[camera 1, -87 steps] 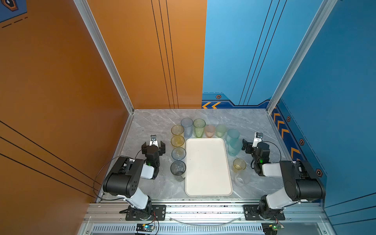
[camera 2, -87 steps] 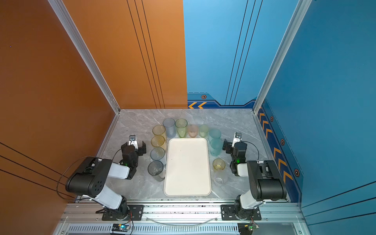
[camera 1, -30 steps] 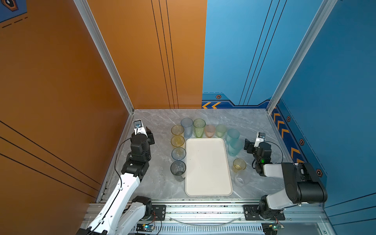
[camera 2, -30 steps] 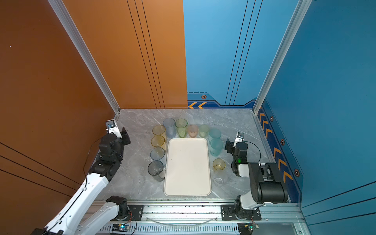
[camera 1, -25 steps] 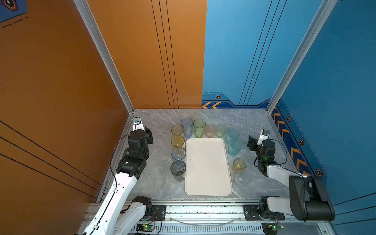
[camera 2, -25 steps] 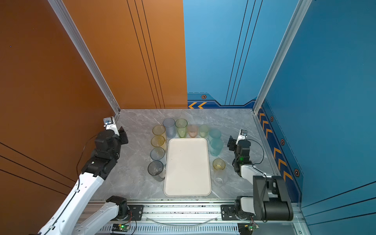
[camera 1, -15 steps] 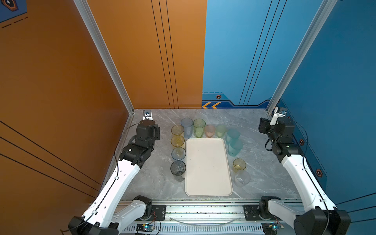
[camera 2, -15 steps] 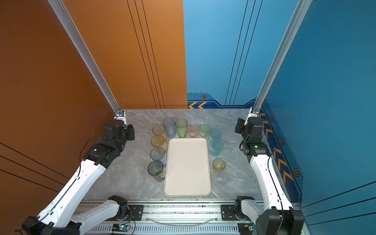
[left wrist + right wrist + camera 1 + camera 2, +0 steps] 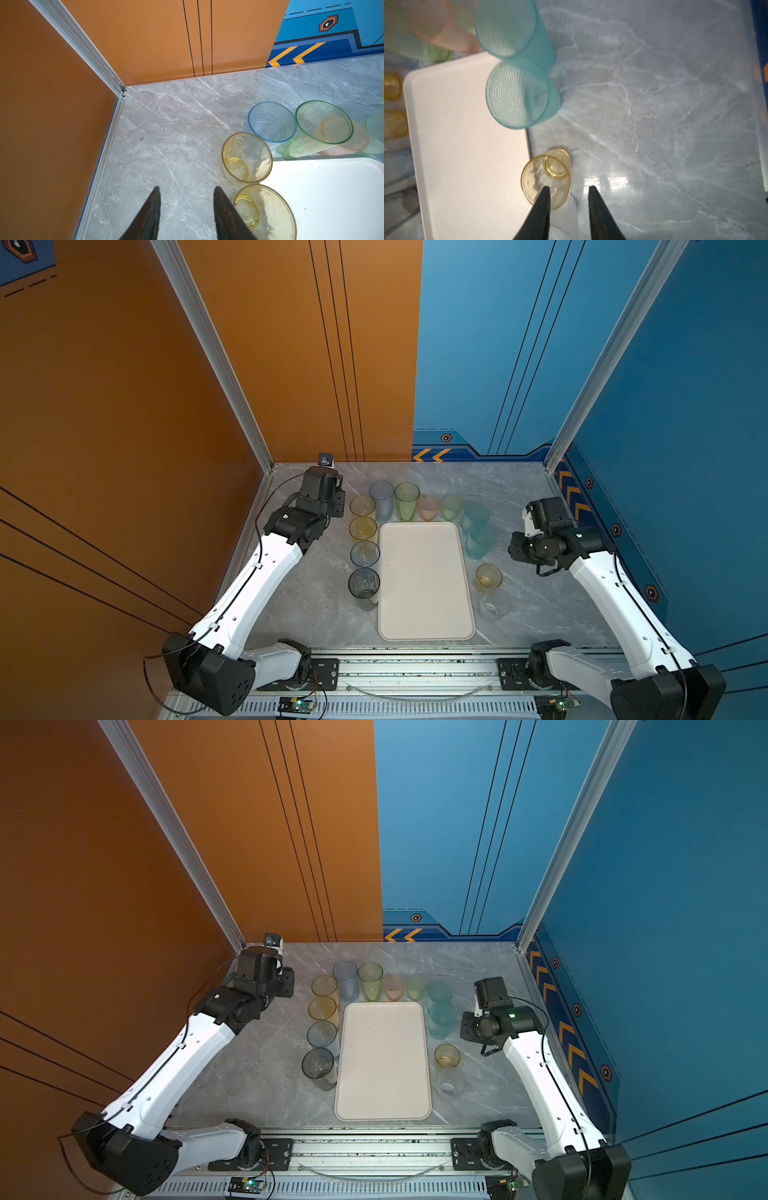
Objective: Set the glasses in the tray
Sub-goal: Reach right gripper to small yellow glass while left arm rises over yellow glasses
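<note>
The cream-white tray lies empty in the middle of the table, seen in both top views. The glasses stand around it. Two yellow ones, a blue-grey one and a dark grey one line its left side. Blue, green and pink ones stand behind it. Two teal ones, a yellow one and a clear one stand on its right. My left gripper hangs part shut over bare table beside the yellow pair. Above the right yellow glass, my right gripper is closing and holds nothing.
Orange walls close the left side and back left corner, and blue walls close the right. The marble tabletop runs bare to the right of the glasses. A metal rail with the arm bases lies along the front edge.
Both arms have unfolded from low by the front rail and reached out over the table. The left wrist went to the back left; the right swung in toward the teal glasses.
</note>
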`<state>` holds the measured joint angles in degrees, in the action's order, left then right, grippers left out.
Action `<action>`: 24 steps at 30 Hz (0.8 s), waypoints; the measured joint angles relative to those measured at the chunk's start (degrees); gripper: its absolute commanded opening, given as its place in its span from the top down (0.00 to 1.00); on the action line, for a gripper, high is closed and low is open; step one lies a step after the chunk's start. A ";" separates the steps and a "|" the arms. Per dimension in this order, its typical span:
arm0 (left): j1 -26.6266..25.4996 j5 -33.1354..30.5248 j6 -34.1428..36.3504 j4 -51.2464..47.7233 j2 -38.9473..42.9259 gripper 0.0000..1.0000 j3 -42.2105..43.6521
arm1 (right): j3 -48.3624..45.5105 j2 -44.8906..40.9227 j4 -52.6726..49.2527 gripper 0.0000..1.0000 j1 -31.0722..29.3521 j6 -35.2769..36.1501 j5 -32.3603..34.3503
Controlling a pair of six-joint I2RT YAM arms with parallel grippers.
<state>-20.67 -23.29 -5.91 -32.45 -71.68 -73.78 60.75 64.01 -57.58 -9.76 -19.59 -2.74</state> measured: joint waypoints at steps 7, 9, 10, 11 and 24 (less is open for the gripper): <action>0.39 2.32 -0.09 -1.05 -0.35 0.57 0.00 | -5.97 1.42 -1.95 0.74 -3.43 -4.09 -1.25; 0.76 2.91 -0.22 -1.29 -0.35 0.57 0.00 | -6.99 1.84 -1.81 0.74 -3.50 -4.72 -1.60; 0.94 3.08 -0.22 -1.33 -0.35 0.57 0.00 | -7.45 2.14 -1.77 0.74 -3.50 -5.09 -1.62; 1.14 3.37 -0.22 -1.33 -0.35 0.57 0.00 | -7.69 2.36 -1.68 0.74 -3.50 -5.31 -1.64; 3.02 5.84 -0.61 -1.66 -0.35 0.57 0.02 | -8.20 7.89 2.71 0.79 -3.37 -6.01 -1.64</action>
<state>-17.65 -17.45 -6.52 -34.11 -72.03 -73.76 52.56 71.90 -54.87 -13.13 -25.61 -4.38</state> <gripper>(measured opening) 0.430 0.215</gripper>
